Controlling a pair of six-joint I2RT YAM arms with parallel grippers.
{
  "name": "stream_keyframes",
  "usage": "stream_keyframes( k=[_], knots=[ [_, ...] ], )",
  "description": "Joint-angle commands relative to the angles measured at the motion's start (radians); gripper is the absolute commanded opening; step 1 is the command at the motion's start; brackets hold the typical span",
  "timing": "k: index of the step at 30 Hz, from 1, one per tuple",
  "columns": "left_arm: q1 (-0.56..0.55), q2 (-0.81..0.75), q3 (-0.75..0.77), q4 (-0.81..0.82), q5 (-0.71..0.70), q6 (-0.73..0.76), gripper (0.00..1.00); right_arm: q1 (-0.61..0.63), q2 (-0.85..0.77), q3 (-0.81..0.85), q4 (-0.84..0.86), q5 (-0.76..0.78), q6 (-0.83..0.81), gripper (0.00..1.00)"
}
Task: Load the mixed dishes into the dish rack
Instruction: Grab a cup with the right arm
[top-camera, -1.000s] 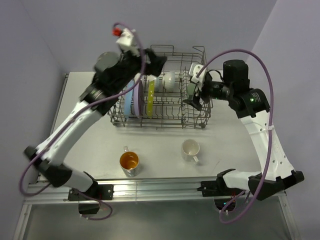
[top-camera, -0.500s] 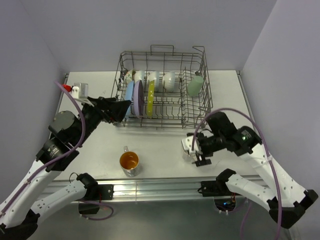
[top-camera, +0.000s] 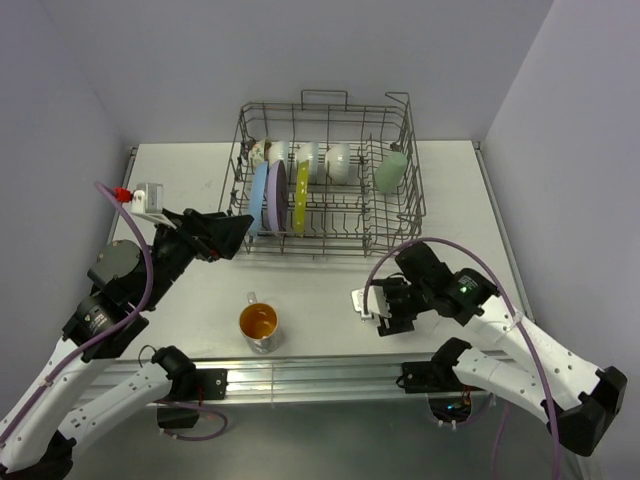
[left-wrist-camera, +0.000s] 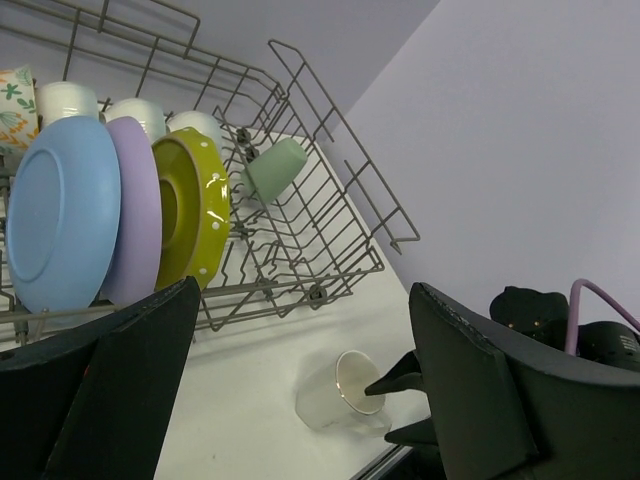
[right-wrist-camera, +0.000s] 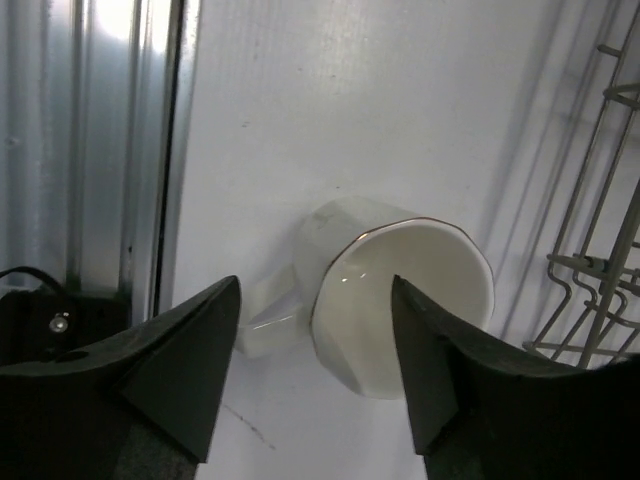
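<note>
Dish rack (top-camera: 325, 104) is sitting at the far middle of the tabletop (top-camera: 180, 185), w/ most of the load already in it. Blue plate (top-camera: 260, 197), lavender plate (top-camera: 276, 192) & yellow-green plate (top-camera: 301, 195) are standing upright side by side in the tines. White bowls (top-camera: 338, 160) & floral bowl (top-camera: 258, 152) are lining the back row, w/ the pale green cup (top-camera: 391, 172) resting in the right-hand section. Two pcs are waiting outside, on the tabletop in front: orange-inside cup (top-camera: 258, 325) & white mug (right-wrist-camera: 400, 300). Right claw (right-wrist-camera: 315, 285) is hovering over that mug, jaws apart & straddling it, gripping nothing yet. Left claw (top-camera: 232, 228) is hanging wide open & empty just off the rack's front-left corner. Job is looking approx. three-quarters done, w/ mug pickup likely the step in hand.
</note>
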Motion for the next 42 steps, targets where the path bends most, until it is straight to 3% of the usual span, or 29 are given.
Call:
stream_keyframes(
  k=[1, 7, 21, 24, 28, 36, 42],
  knots=[
    [0.003, -0.005, -0.005, 0.007, -0.016, -0.009, 0.93, 0.007, 0.018, -0.018, 0.13, 0.051, 0.074, 0.67],
    [0.003, -0.008, -0.011, 0.012, -0.027, -0.008, 0.93, 0.02, 0.023, -0.061, 0.175, 0.057, 0.195, 0.55],
    [0.003, 0.007, -0.011, 0.017, -0.022, 0.001, 0.93, 0.03, 0.121, -0.125, 0.258, 0.099, 0.296, 0.43],
    [0.003, 0.001, -0.014, 0.023, -0.025, 0.0, 0.94, 0.03, 0.135, -0.111, 0.259, 0.094, 0.298, 0.32],
    [0.003, -0.008, -0.017, 0.027, -0.03, 0.007, 0.94, 0.03, 0.138, -0.096, 0.252, 0.079, 0.316, 0.0],
    [0.003, -0.008, -0.049, 0.107, 0.022, 0.011, 0.94, 0.007, 0.13, -0.013, 0.252, -0.021, 0.471, 0.0],
    [0.003, 0.001, -0.083, 0.248, 0.076, -0.02, 0.95, -0.058, 0.142, 0.134, 0.278, -0.217, 0.659, 0.0]
  ],
)
